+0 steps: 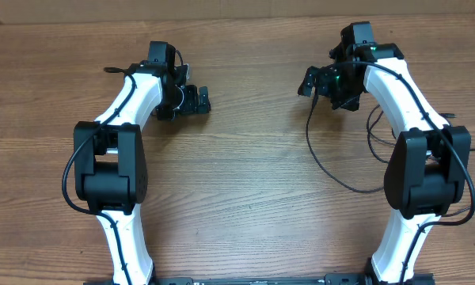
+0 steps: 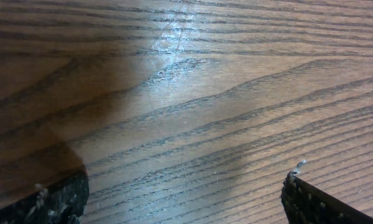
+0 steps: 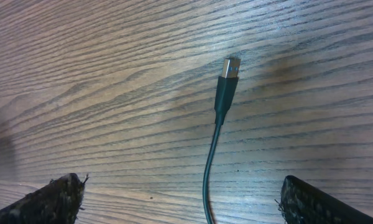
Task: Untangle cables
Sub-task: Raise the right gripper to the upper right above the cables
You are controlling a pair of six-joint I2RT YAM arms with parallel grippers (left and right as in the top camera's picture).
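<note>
A thin black cable (image 1: 310, 142) lies on the wooden table, running from below my right gripper (image 1: 311, 82) in a long curve toward the right arm. More thin loops (image 1: 374, 136) lie beside that arm. In the right wrist view the cable (image 3: 211, 155) passes between the wide-apart fingers and ends in a metallic plug (image 3: 231, 65) resting on the wood. My right gripper (image 3: 180, 205) is open just above the cable and holds nothing. My left gripper (image 1: 196, 100) is left of centre, away from the cables. In its own view the left gripper (image 2: 183, 202) is open over bare wood.
The wooden table (image 1: 237, 198) spans the whole overhead view. The two arm bases stand at the front edge, with thicker black wires (image 1: 67, 186) running along the arms. A faint pale scuff (image 2: 171, 37) marks the wood ahead of the left gripper.
</note>
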